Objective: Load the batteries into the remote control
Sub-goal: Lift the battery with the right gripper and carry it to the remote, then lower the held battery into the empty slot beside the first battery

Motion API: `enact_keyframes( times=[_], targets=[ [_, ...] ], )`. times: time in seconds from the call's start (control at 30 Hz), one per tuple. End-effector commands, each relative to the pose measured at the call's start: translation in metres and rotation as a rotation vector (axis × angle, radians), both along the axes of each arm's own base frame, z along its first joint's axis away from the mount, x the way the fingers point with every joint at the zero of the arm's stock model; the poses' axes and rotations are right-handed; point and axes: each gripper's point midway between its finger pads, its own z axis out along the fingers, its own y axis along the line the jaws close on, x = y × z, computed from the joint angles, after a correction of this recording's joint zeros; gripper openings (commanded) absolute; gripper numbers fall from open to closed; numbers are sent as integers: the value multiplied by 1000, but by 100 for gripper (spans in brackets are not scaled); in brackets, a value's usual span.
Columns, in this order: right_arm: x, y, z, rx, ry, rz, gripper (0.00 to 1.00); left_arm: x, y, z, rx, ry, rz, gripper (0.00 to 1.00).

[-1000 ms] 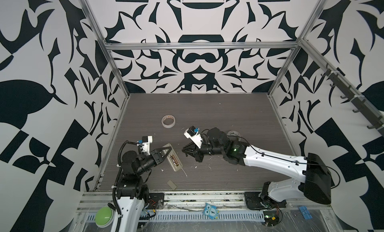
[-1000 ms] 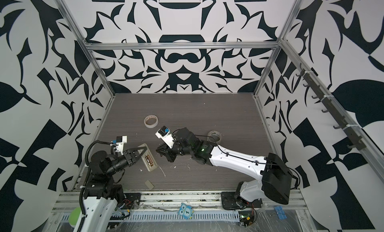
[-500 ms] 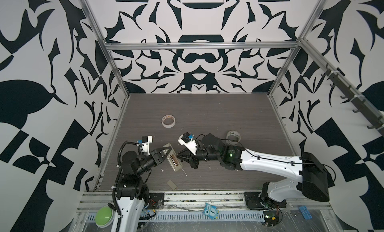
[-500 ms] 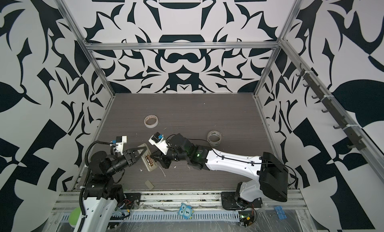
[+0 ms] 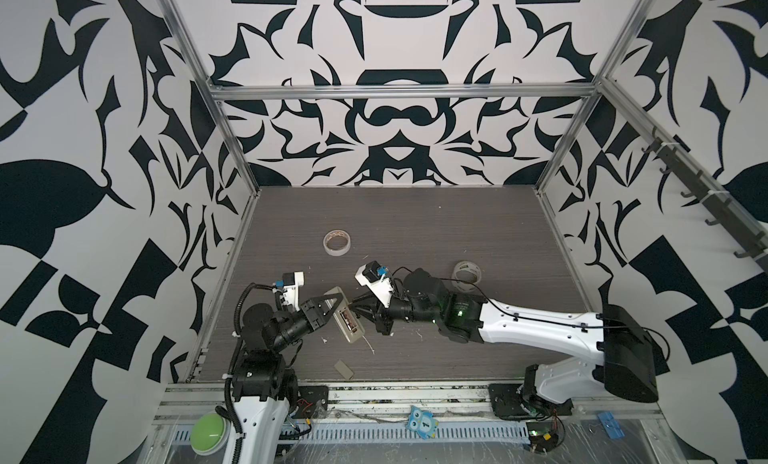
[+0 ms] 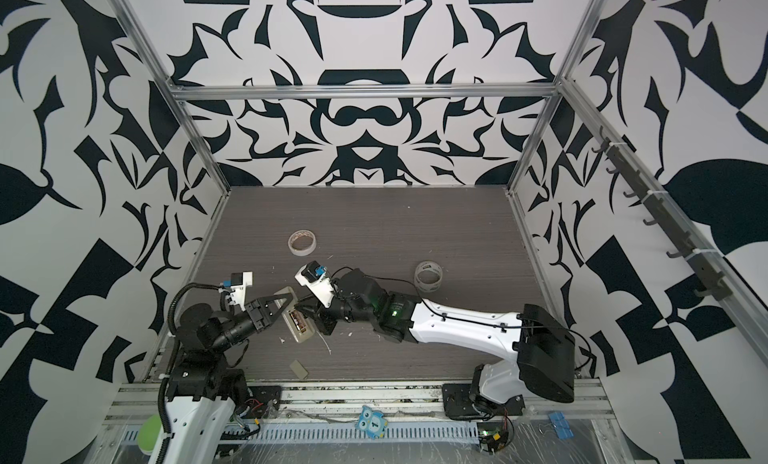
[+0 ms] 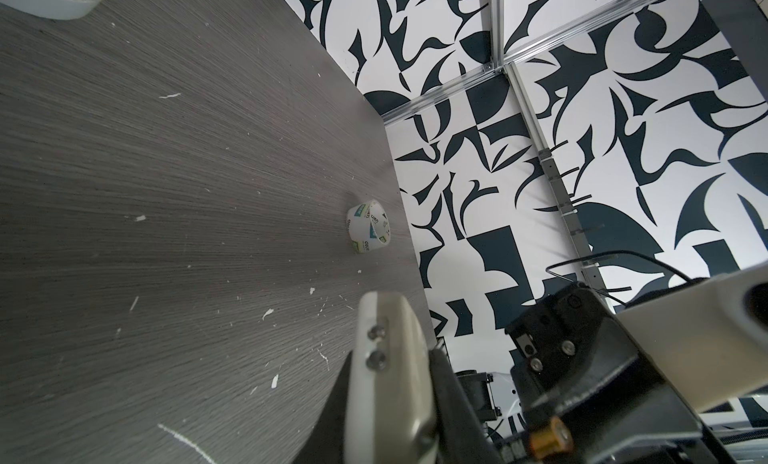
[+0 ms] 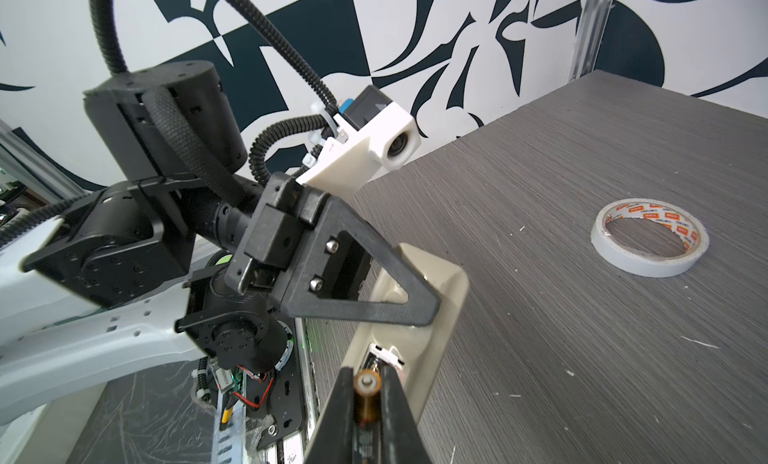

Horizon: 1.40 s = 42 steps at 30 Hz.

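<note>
Both top views: my left claw (image 5: 337,303) is closed tight on one end of the remote (image 5: 348,322), near the front-left corner of the table (image 5: 415,216). The remote lies slanted with its beige back up and its battery bay open. I cannot tell what sits in the bay. My right claw (image 5: 360,312) reaches in from the right, its tips just beside the bay. A small beige piece (image 5: 344,369) lies flat near the front edge. A flat roll (image 5: 337,242) of tape lies toward the back, and a green-print roll (image 5: 467,271) stands toward the right edge, well apart from it.

Left wrist view: the remote (image 7: 390,383) fills the foreground edge-on, squeezed between my left claw's dark fingers (image 7: 332,412). Beside it my right claw carries a battery (image 7: 549,443), gold end showing. The green-print roll (image 7: 370,227) stands by the table's edge.

Right wrist view: my right claw is pinched shut on the battery (image 8: 368,399), held lengthwise between its fingers (image 8: 338,416), with its capped end toward the camera. The battery hangs just short of the remote's (image 8: 419,316) open bay. One black finger of my left claw lies across the remote's back. The flat roll (image 8: 650,237) lies on the table beyond.
</note>
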Motion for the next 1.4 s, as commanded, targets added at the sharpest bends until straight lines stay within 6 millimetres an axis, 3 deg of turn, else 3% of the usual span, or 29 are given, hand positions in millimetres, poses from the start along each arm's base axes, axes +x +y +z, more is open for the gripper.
enact_keyframes(
  times=[0.0,0.6,1.37],
  targets=[
    [1,9,23,72,-14,-7,0,-1,0,12,7,-41,-2,0],
    [-2,21,20,68,-10,13,0,-1,0,12,7,-39,-4,0],
    [5,22,6,44,-19,-19,0,-1,0,12,6,-40,-4,0]
  ],
)
